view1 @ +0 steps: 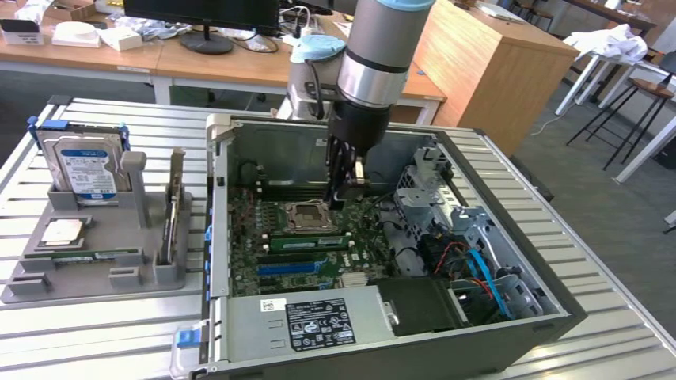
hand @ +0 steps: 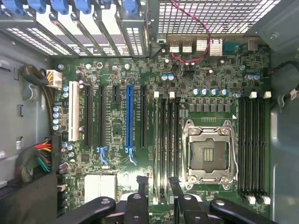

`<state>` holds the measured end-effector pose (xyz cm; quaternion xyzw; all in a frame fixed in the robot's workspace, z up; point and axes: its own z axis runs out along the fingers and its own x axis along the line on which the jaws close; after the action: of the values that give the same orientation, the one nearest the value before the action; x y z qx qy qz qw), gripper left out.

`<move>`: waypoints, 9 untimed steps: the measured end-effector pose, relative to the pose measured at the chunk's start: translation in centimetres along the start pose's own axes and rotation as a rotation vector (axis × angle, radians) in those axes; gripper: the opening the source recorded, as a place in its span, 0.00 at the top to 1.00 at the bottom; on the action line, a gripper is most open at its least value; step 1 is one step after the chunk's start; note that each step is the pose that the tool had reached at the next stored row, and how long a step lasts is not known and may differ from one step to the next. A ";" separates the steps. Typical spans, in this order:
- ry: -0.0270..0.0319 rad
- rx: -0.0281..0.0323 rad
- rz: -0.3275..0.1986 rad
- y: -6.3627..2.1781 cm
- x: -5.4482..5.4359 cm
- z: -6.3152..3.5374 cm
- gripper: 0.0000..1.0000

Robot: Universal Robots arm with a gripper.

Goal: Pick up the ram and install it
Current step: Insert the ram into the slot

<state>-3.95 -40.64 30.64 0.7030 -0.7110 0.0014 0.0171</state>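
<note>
Tray [view1: 85, 279] at the exterior view's left holds a spare stick [view1: 82, 255]. In the open case [view1: 444, 352], the ram [view1: 306, 236] stands slotted beside the CPU socket [view1: 309, 212]. The gripper [view1: 341, 202] hangs just above, case walls well apart. Wrist view: fingers [hand: 140, 191] parted, gripping nothing.

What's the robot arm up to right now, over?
Gripper open, low over memory slots beside processor socket. One ram lying in grey tray outside the case. Nothing blocking the slots.
</note>
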 end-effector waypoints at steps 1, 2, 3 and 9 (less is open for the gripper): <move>0.0000 0.0000 0.000 0.00 0.0 -0.17 0.69; 0.0000 0.0000 0.000 0.01 0.0 -0.37 0.69; -0.0001 0.0001 0.001 0.01 0.0 -0.55 0.69; 0.0000 0.0000 0.001 0.04 0.0 -1.73 0.69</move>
<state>-3.95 -40.64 32.37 0.7027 -0.7113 0.0014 0.0171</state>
